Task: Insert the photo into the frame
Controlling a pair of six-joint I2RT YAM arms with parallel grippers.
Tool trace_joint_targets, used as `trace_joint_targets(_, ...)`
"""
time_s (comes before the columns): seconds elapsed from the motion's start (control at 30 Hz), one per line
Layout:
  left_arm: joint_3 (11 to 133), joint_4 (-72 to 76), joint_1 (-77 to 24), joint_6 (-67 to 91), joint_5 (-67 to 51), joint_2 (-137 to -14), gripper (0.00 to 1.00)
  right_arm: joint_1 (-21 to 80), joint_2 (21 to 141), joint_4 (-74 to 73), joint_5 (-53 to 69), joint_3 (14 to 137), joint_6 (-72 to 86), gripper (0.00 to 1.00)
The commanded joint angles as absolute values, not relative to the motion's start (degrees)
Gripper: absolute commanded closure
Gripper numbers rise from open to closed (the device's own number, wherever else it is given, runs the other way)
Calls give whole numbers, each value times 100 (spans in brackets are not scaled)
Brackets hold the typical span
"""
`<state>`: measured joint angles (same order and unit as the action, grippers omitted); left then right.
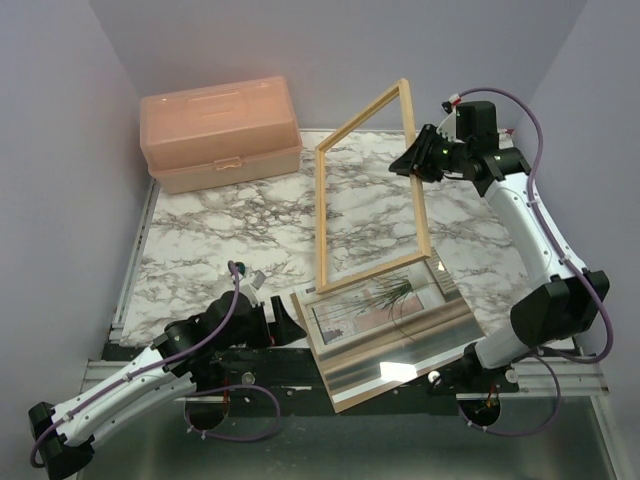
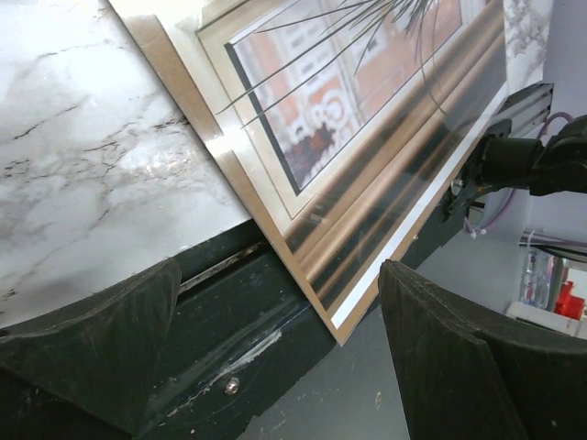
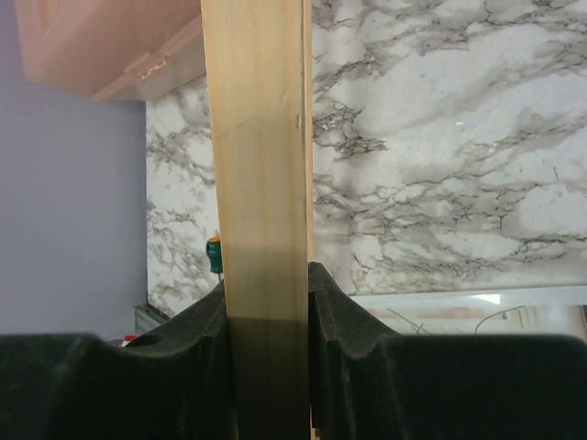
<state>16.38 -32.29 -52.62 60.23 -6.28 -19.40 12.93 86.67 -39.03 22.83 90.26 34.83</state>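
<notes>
Photo (image 1: 372,300) lies flat at the near table (image 1: 230,240) edge on a brown board (image 1: 345,385), not framed yet. Frame (image 1: 321,220) is tipped up, right gripper (image 1: 415,163) clamped on its bar. Left gripper (image 1: 275,315) is spread wide, empty, beside the photo.

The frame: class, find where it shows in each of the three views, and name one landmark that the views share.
Top external: the frame stands tilted at centre, its right bar in the right gripper.
Left wrist: I cannot make it out.
Right wrist: the frame shows as one upright bar through the middle, clamped.
Shared landmark: the marble tabletop.
</notes>
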Motion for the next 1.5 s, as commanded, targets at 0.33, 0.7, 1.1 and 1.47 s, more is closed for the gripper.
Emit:
trace_joint_targets(0.33,1550,-3524,-5256,5974,-339,-2034,9,1010,10181,-3372,2499,10394,3396,99)
trace_joint_targets(0.7,1340,-3580,-5260,6138,-299,-1964,9,876,11124,-3077,2668,10468,3155,90)
trace_joint_targets(1.1,1177,-3590,-5256,6249,-316,-1824,8,659,11687,-2561,2334,9768,3159,74)
trace_joint_targets(1.47,1170,-3525,-5256,6274,-334,-1855,8,523,12106,-1868,1976,9242,3129,69)
